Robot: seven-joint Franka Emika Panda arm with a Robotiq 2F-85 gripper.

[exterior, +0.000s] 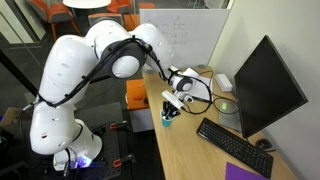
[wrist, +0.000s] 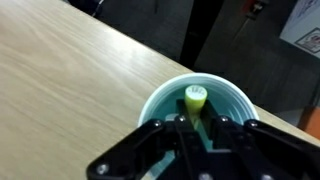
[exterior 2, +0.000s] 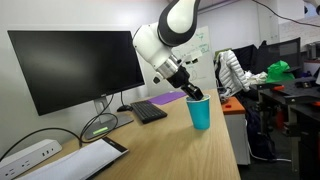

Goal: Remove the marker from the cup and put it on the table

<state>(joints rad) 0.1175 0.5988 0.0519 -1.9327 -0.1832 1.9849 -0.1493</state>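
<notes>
Tipping is our main worry. The claw [wrist: 196,123] reaches down into the cup [wrist: 232,105], with a finger [wrist: 178,128] on either side of the marker [wrist: 195,97]. The cup looks light, so if a finger is pressing on its inner wall, we judge a straight pull could carry the cup up with the marker or knock it over. The table [wrist: 70,80] ends just past the claw in the wrist view, so a toppled cup could roll over that edge.

Slipping is our second worry. Only the pale green cap and a short length of the marker show above the fingers. A hold taken high on the cap might let the marker swing or drop back in.

The claw itself is drawn in narrow, its gap little wider than the marker standing between the fingers. We cannot tell whether the pads actually press on the marker or only flank it. Nor can we tell whether they touch the cup's wall.

The marker stands inside the cup, directly under the claw. In an exterior view the cup [exterior 2: 199,114] sits upright on the table right below the claw [exterior 2: 193,94].
</notes>
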